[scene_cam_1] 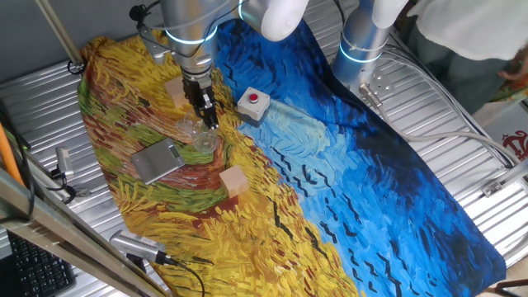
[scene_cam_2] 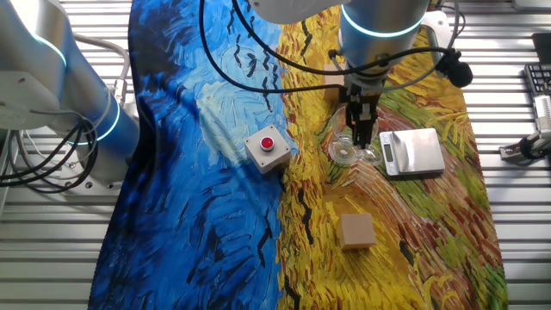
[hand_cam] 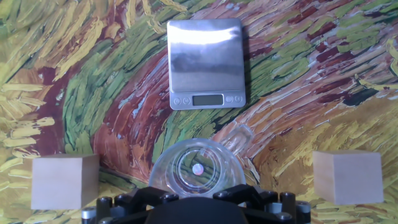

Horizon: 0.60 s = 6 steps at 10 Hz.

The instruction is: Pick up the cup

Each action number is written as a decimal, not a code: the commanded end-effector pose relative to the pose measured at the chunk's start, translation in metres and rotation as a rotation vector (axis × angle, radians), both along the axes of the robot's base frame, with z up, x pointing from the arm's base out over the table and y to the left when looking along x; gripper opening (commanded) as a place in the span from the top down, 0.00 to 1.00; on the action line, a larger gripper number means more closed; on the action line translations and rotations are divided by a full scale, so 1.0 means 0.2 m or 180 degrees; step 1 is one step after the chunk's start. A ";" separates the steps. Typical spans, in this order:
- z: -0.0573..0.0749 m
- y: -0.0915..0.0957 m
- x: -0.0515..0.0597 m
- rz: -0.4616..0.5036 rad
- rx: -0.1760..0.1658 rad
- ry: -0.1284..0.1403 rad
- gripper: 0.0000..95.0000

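Observation:
The cup [hand_cam: 198,168] is small, clear and round-rimmed. It stands on the painted cloth right under my hand, at the bottom middle of the hand view, its near edge hidden by the black gripper body. It also shows in one fixed view [scene_cam_1: 203,140] and in the other fixed view [scene_cam_2: 343,151]. My gripper [scene_cam_1: 209,122] points straight down just above the cup's rim, and it shows in the other fixed view [scene_cam_2: 362,138] too. The jaws are wide open and hold nothing. The fingertips are out of the hand view.
A flat grey metal box [hand_cam: 206,62] lies just beyond the cup. Tan wooden cubes sit to either side, one on the left [hand_cam: 64,182] and one on the right [hand_cam: 347,177]. A grey box with a red button [scene_cam_1: 253,104] stands nearby. A second arm's base [scene_cam_1: 363,49] is at the back.

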<state>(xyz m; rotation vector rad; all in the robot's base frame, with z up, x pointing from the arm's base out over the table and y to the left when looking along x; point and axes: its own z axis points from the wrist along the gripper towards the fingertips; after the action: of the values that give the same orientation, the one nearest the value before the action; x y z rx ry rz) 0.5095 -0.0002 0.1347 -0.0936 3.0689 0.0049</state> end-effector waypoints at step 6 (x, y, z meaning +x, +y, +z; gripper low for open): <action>-0.04 0.00 0.01 0.0000 0.0004 -0.0002 0.00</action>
<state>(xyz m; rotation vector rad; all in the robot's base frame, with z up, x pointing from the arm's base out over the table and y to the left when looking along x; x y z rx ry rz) 0.5110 0.0008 0.1255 -0.0941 3.0684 0.0074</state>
